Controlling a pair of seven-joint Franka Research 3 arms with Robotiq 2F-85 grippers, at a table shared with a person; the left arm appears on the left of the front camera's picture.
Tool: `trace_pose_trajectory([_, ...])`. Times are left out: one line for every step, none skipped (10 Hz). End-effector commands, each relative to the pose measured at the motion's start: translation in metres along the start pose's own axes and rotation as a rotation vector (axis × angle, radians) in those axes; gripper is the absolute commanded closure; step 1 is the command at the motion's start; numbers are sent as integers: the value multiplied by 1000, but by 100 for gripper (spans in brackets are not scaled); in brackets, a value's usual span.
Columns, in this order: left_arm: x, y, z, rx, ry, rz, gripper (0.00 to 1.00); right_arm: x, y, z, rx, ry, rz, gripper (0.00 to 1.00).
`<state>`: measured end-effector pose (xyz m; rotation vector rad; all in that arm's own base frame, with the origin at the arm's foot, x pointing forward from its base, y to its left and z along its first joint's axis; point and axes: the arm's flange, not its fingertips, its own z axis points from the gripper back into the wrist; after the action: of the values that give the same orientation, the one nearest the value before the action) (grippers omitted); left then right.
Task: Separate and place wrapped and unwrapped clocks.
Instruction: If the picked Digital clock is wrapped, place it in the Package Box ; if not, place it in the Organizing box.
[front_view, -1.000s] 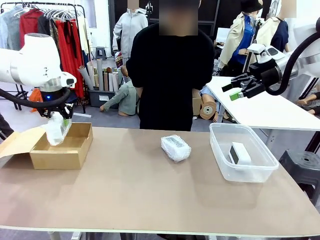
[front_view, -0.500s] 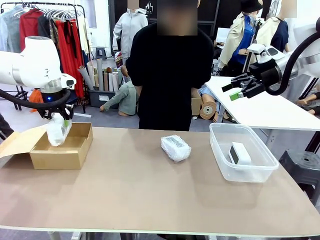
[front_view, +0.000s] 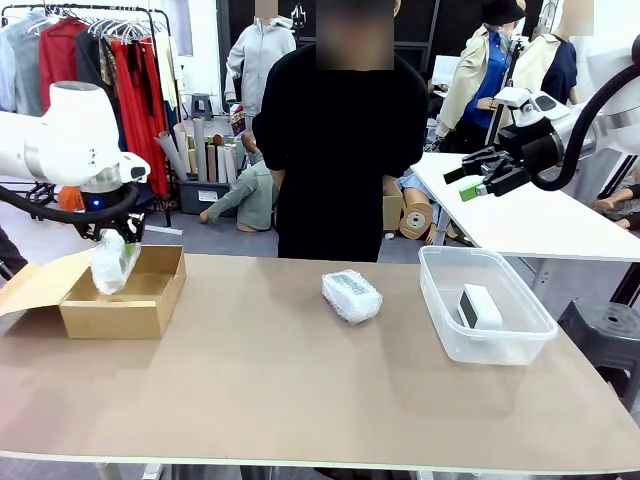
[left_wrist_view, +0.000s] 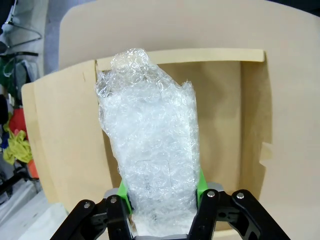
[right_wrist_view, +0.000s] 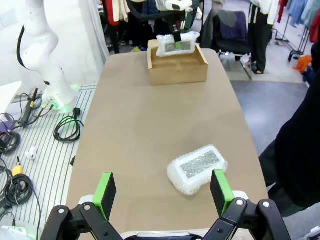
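My left gripper (front_view: 116, 238) is shut on the long wrapped clock (front_view: 110, 264), a bundle of crinkly clear film hanging over the left end of an open cardboard box (front_view: 135, 305). In the left wrist view the wrapped clock (left_wrist_view: 150, 145) sits between the green pads of my left gripper (left_wrist_view: 160, 202), with the box floor (left_wrist_view: 225, 100) below it. A squat wrapped clock (front_view: 351, 296) lies at mid-table, also visible as a bundle (right_wrist_view: 196, 166) in the right wrist view. The bare white clock (front_view: 481, 305) rests inside a clear plastic bin (front_view: 500, 347). My right gripper (front_view: 470, 182) hangs open and high at the right, its fingers empty (right_wrist_view: 163, 190).
A person in black stands at the far edge of the table, behind the squat bundle. The box's flap (front_view: 35, 283) lies open to the left. The cardboard box (right_wrist_view: 177, 70) is at the far end in the right wrist view. A white side table (front_view: 530, 220) stands behind the bin.
My left arm has sunk a little, bringing the long wrapped clock slightly lower over the box. The right arm and the other clocks have not moved.
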<state>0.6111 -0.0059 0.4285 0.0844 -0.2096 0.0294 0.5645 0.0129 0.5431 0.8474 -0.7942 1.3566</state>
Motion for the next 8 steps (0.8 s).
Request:
trace_pose_trajectory([-4,9,-15,25,-8,-5,100,1,0,0,-2,3,3,0])
trace_pose_trajectory([-6,8,-22,19,10,-5,100,1,0,0,-2,3,3,0])
trace_pose_trajectory([-9,9,-26,21,27,-16,100,1,0,0,-2,3,3,0])
trace_pose_trajectory([-10,11,-31,31,41,-30,100,1,0,0,-2,3,3,0])
trace_pose_trajectory([-12,9,-37,38,51,-35,100,1,0,0,-2,3,3,0])
trace_pose_trajectory([-12,8,-45,49,61,-48,100,1,0,0,-2,3,3,0])
trace_pose_trajectory([-11,9,-52,53,75,-62,100,1,0,0,-2,3,3,0])
trace_pose_trajectory([-11,9,-58,51,85,-65,100,1,0,0,-2,3,3,0])
